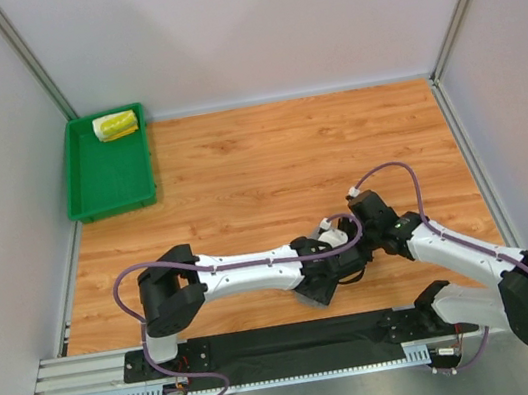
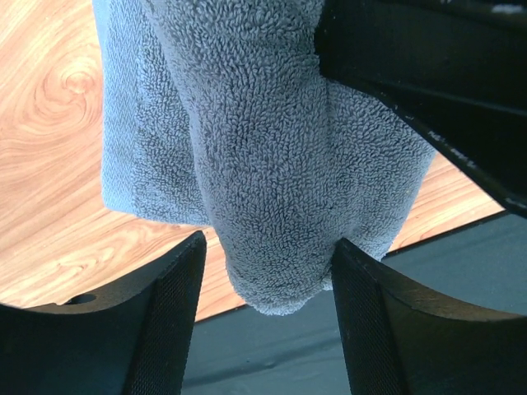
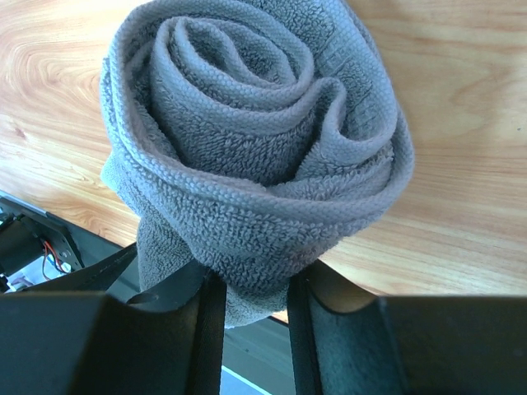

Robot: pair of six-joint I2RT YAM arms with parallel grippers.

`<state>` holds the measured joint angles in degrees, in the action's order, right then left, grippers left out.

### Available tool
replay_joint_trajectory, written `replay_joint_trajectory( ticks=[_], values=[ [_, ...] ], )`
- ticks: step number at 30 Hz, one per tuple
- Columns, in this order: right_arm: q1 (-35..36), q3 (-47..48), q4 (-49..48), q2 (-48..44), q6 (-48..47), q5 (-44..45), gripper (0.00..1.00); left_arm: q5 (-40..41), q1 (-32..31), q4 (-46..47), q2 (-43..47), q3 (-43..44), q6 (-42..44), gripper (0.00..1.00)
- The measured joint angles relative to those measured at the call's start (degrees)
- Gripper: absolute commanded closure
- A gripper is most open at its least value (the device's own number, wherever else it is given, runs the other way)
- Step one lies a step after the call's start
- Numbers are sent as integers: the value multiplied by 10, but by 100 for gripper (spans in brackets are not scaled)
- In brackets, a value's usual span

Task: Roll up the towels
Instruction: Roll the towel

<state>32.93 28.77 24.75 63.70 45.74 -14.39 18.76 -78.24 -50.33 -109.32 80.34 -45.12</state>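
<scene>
Overhead view of a wooden table with walls on three sides. Two white-and-black robot arms reach in from the near edge and meet close to the middle of that edge, just beyond a black strip that runs along it. From above, the arms' wrists cover almost all of what they hold.

A green tray sits at the far left corner of the table. A rolled white-yellow towel with a green-yellow print lies against the tray's far wall. Neither wrist camera shows the tray or this towel.

The right wrist camera looks at the end of the grey towel. The towel is wound into a loose spiral, a detail no other view gives. The right gripper is pinching the lower outer layer of this roll, with its fingers drawn close together on the cloth. Wood grain shows behind the roll.

The left wrist camera shows the same grey terry roll from the side, as a thick column running down between the fingers. The left gripper is spread wide, with one of its fingers on each side of the roll. The right-hand finger touches the cloth. A sliver of wood shows between the cloth and the left-hand finger. The roll's lower end hangs over the line where the wood meets the black strip. A black part of the other arm fills the upper right corner of this view.
</scene>
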Motion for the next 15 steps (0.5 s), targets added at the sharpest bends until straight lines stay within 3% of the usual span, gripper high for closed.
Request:
replay_joint_trajectory(
  ticks=[15],
  values=[
    [0, 14, 5, 11, -5, -1, 73, 42, -20, -42, 25, 40, 5, 33]
  ],
)
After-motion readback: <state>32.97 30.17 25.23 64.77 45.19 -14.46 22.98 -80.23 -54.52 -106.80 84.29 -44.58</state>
